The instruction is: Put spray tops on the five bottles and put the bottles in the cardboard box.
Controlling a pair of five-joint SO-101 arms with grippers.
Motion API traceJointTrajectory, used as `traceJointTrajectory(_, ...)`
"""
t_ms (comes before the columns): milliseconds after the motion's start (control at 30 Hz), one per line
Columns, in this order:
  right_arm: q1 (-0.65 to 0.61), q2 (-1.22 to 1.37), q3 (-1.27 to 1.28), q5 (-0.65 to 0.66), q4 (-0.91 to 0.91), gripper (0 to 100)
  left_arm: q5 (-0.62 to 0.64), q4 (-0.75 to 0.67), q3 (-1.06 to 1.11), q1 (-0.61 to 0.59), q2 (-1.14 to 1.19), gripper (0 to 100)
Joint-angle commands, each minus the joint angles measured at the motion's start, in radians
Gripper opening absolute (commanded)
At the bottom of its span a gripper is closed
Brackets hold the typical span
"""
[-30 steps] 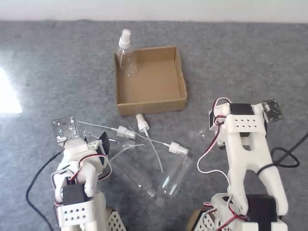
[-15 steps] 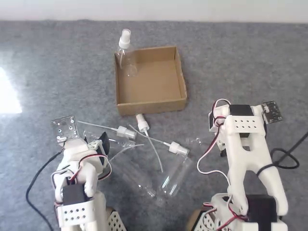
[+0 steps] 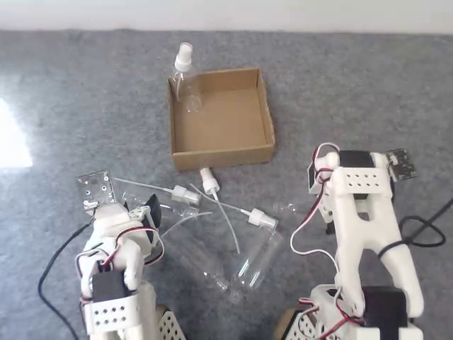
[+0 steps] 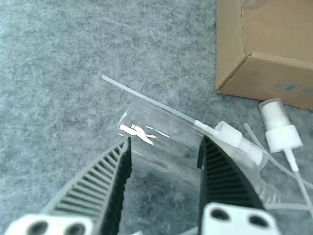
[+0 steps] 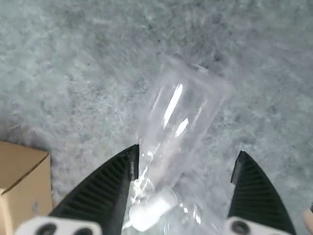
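On grey carpet [image 3: 71, 85], both ribbed jaws gape, empty, over clear cylindrical bottles [image 4: 161, 142] [image 5: 181, 122].

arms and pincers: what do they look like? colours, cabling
The left arm and right arm are white printed shells over black servos, with red, white and black wire loops and a trailing black cable each. The left pincer and right pincer have black ribbed fingers on white bases with round holes.
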Motion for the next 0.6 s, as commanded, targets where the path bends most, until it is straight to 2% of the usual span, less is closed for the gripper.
traceJointTrajectory(0, 0.005, -0.056, -0.126, 0.038, 0.097, 27.0, 0.012, 0.005, -0.008, 0.0, -0.011, 21)
traceJointTrajectory(200, 0.002, -0.056, -0.18, 0.046, 0.17, 27.0, 0.012, 0.005, -0.008, 0.0, -0.011, 21)
traceJointTrajectory(333, -0.045, -0.056, -0.201, 0.066, 0.214, 27.0, 0.012, 0.005, -0.008, 0.0, -0.011, 21)
traceJointTrajectory(567, -0.108, -0.056, -0.222, 0.399, 0.223, 27.0, 0.012, 0.005, -0.008, 0.0, -0.011, 21)
